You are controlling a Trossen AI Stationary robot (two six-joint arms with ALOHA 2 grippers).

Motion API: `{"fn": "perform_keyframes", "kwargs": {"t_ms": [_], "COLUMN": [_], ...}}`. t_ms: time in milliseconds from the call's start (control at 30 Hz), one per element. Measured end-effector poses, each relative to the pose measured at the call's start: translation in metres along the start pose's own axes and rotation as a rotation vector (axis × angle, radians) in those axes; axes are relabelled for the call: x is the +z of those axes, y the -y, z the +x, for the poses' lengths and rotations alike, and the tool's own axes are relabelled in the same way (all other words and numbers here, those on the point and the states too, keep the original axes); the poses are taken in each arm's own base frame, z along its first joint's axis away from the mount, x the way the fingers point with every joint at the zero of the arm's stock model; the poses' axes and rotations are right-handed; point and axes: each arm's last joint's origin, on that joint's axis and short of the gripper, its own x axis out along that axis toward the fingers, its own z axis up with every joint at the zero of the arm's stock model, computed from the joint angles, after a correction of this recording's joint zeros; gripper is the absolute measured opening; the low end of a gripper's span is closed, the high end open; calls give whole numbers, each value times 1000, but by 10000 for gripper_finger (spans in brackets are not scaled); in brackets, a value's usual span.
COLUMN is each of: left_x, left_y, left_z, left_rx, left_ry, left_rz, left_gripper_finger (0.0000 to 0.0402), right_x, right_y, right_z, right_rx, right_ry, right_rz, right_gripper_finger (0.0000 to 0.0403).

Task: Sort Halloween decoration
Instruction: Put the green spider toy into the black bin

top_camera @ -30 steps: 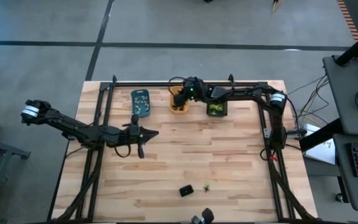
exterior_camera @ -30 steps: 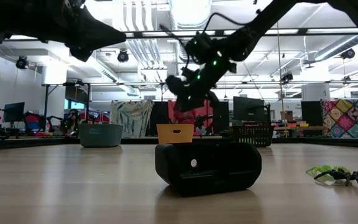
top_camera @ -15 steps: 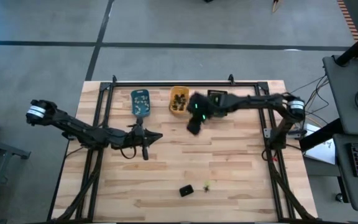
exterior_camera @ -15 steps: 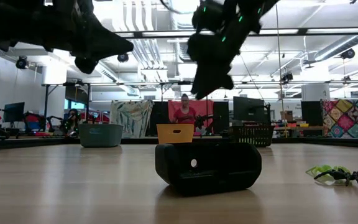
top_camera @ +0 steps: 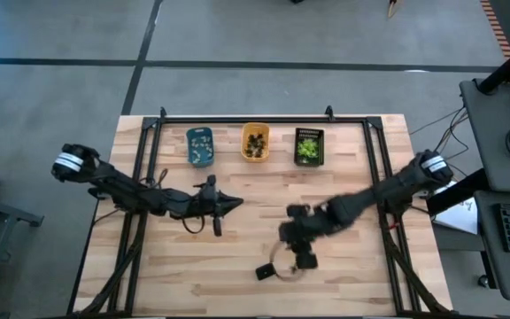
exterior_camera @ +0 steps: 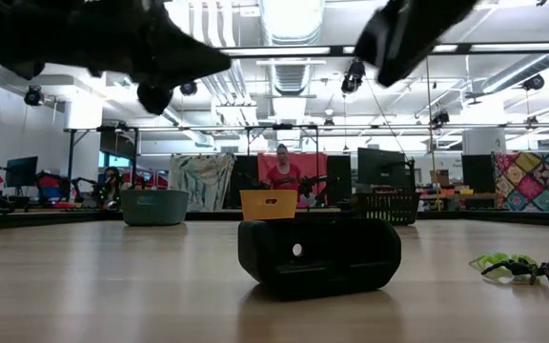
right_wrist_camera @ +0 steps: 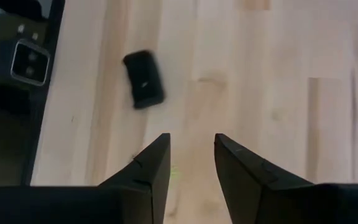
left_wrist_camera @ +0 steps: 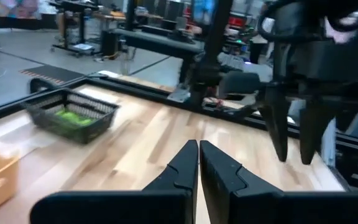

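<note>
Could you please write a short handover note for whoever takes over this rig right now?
Left gripper: shut, empty, hovering over the table left of centre.
Right gripper: open, empty, pointing down over the near middle of the table, beside a small black device.
Decorations: sorted pieces lie in the blue tray, orange tray and black tray at the far edge. In the low view, a yellow-green figure and a black figure lie loose on the wood near the device.
Done: most pieces are in trays.
Left: pick up those loose figures and sort them.
</note>
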Motion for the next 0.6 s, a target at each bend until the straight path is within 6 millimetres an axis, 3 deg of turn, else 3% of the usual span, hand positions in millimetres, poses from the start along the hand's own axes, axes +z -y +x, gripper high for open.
{"fn": "perform_keyframes", "kwargs": {"t_ms": [167, 300, 467, 600], "left_x": [2, 0, -3, -5], "left_y": [18, 30, 40, 47], "left_z": [19, 33, 46, 55], "left_rx": [-53, -70, -81, -87], "left_ry": [-6, -12, -20, -29], "left_rz": [38, 70, 79, 84], "left_gripper_finger": [0, 0, 0, 0], "right_x": [-26, -49, -74, -91], "right_y": [-47, -73, -89, -88], "right_z": [8, 14, 20, 27], "right_rx": [-55, -146, -236, -259], "right_ry": [0, 51, 96, 72], "right_rz": [-58, -102, -77, -27], "right_gripper_finger": [109, 104, 95, 86]}}
